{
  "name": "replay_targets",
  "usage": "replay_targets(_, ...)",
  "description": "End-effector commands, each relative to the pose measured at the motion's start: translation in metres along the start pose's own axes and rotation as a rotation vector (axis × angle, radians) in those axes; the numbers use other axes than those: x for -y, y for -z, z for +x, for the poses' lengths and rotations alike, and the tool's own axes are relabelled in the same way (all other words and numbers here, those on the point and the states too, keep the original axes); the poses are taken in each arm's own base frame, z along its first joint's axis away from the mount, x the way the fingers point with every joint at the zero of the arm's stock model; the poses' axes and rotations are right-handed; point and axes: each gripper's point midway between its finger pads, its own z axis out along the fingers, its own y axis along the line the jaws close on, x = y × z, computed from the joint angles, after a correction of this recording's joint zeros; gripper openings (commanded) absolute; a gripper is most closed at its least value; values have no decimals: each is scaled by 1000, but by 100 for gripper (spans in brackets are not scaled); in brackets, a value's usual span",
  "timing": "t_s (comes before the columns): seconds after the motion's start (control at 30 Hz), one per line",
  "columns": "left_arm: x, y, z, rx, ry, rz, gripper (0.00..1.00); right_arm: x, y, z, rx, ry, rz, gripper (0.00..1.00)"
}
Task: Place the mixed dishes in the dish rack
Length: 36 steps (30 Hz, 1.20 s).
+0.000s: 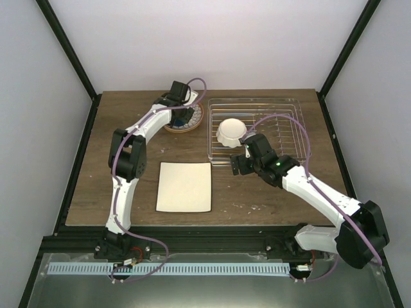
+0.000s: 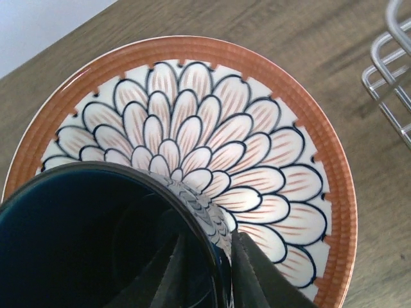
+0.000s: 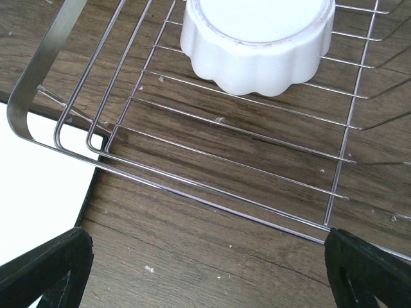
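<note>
The dark blue mug [image 2: 77, 237] stands on the round orange-rimmed patterned plate [image 2: 257, 147] at the table's back, left of the dish rack [image 1: 282, 106]. My left gripper [image 2: 205, 240] is shut on the mug's wall, one finger inside and one outside. In the top view the left gripper [image 1: 183, 109] covers most of the mug on the plate [image 1: 194, 122]. The white scalloped bowl [image 1: 231, 132] sits upside down in the rack's front left part. My right gripper [image 1: 241, 160] stands open and empty just in front of the rack. The cream rectangular plate [image 1: 184, 187] lies flat on the table.
In the right wrist view the rack's front rim [image 3: 38, 70] runs across above the open gripper [image 3: 212, 269], with the bowl [image 3: 257, 45] behind it and the cream plate's corner [image 3: 32, 192] at the left. Black frame posts stand at the table's sides.
</note>
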Motion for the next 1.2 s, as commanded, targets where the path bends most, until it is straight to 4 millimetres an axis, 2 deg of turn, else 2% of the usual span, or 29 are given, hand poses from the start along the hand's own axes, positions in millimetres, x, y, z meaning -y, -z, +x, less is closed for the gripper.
replay_targets(0.0, 1, -9, 6, -30, 9, 0, 16, 0, 5, -1, 12, -7, 5, 100)
replay_targets(0.17, -2, -3, 1, -18, 21, -9, 0, 1, 3, 1, 5, -5, 11, 100)
replay_targets(0.27, -4, 5, -5, 2, 33, -14, 0, 0, 2, 1, 7, -6, 5, 100)
replay_targets(0.37, -10, 24, -18, 54, 77, -2, 0, -5, 0, 1, 13, -8, -24, 100)
replay_targets(0.47, -16, 55, -35, 145, 152, 51, 0, -16, 1, 0, 40, -12, -91, 100)
replay_targets(0.53, -25, 88, -50, 234, 219, 98, 0, -25, 7, -5, 85, -17, -155, 100)
replay_targets(0.63, -35, 129, -59, 362, 323, 185, 0, -39, 16, -15, 156, -29, -250, 100)
replay_targets(0.73, -35, 166, -60, 449, 358, 213, 0, -55, 26, -21, 202, -28, -352, 100)
replay_targets(0.97, -7, 237, -58, 616, 421, 397, 0, -92, 43, -28, 269, -21, -600, 100)
replay_targets(1.17, 29, 289, -34, 705, 488, 536, 0, -127, 72, -36, 336, -22, -876, 97)
